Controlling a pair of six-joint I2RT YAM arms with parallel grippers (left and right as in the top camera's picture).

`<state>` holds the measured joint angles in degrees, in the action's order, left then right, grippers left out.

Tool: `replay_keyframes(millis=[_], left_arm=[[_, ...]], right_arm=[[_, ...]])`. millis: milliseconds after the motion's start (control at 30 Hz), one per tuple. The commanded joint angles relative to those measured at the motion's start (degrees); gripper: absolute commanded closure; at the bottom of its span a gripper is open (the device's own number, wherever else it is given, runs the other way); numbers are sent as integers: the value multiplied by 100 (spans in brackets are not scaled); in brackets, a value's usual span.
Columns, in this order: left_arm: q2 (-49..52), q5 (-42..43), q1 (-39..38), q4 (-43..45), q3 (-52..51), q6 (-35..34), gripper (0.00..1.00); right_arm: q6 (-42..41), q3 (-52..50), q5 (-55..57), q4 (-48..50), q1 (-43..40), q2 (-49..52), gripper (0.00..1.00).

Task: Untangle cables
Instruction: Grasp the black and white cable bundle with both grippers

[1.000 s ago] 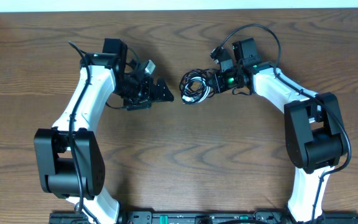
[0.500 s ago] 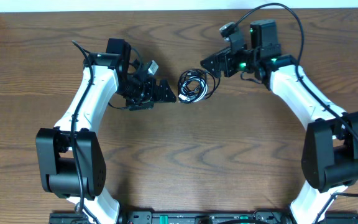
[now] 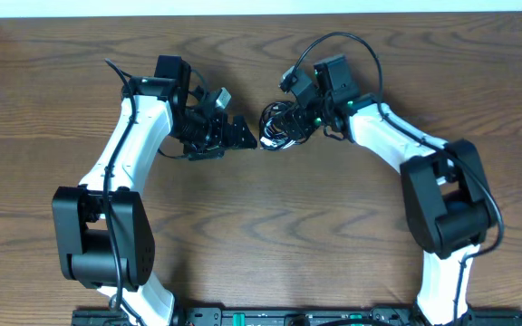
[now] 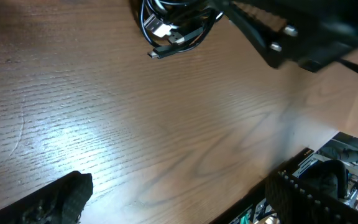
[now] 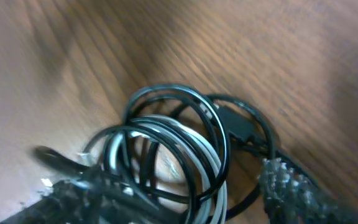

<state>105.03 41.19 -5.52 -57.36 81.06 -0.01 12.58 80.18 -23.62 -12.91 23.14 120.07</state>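
Observation:
The cables [image 3: 279, 127], one black and one white, lie wound in one small knot at mid-table. In the right wrist view the coils [image 5: 185, 149] fill the frame between my right gripper's fingertips [image 5: 291, 186]. My right gripper [image 3: 294, 121] is open and straddles the knot's right side; I cannot tell whether the fingers touch it. My left gripper [image 3: 246, 137] is open just left of the knot, with nothing between its fingers. In the left wrist view the knot [image 4: 173, 25], a small plug sticking out of it, lies at the top edge, ahead of the left gripper [image 4: 179, 200].
The brown wooden table [image 3: 270, 235] runs under both arms. Its far edge [image 3: 261, 14] meets a white wall. A thicker black wire [image 3: 352, 41] loops above the right wrist. The arm bases [image 3: 270, 317] stand along the near edge.
The right gripper, shut beside the knot a second ago, opened and swung up to the back right. It has come back down over the knot with jaws apart. The left arm barely moved.

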Motion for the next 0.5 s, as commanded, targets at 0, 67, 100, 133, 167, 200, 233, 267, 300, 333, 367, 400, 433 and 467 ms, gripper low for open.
replay_keyframes(millis=[0,67,100,133,167,200,233,267,300,333,367,400,433,467], left_arm=[[52,-74,-9,-11,-22,13,6],[52,-74,-9,-9,-22,13,6],[52,-74,-9,-9,-22,13,6],[52,-74,-9,-9,-22,13,6],[52,-76,-9,-9,-22,13,6],[52,-76,-9,-9,-22,13,6],[52,-76,-9,-9,-22,13,6],[52,-76,-9,-9,-22,13,6],[52,-74,-9,-9,-22,11,6],[52,-74,-9,-9,-22,9,6],[52,-70,-9,-13,-22,-111,6],[52,-35,-9,-42,-22,-356,6],[52,203,-9,-37,-22,-369,6],[52,452,-9,-17,-22,-369,6]], right_arm=[[72,11,55,-4,17,254,32],[-52,11,50,7,22,251,57],[-153,13,11,44,22,238,70],[-221,20,-68,79,20,225,81],[-374,39,-286,131,4,155,99],[-483,39,-424,157,-22,74,99],[-595,39,-501,162,-46,-22,99],[-739,39,-590,155,-85,-177,99],[-841,39,-623,142,-107,-291,99],[-949,39,-660,125,-131,-433,99],[-1139,39,-675,35,-140,-723,99],[-1364,39,-675,-122,-140,-1075,99],[-1541,39,-675,-251,-140,-1329,99],[-1604,39,-675,-372,-140,-1519,99]])
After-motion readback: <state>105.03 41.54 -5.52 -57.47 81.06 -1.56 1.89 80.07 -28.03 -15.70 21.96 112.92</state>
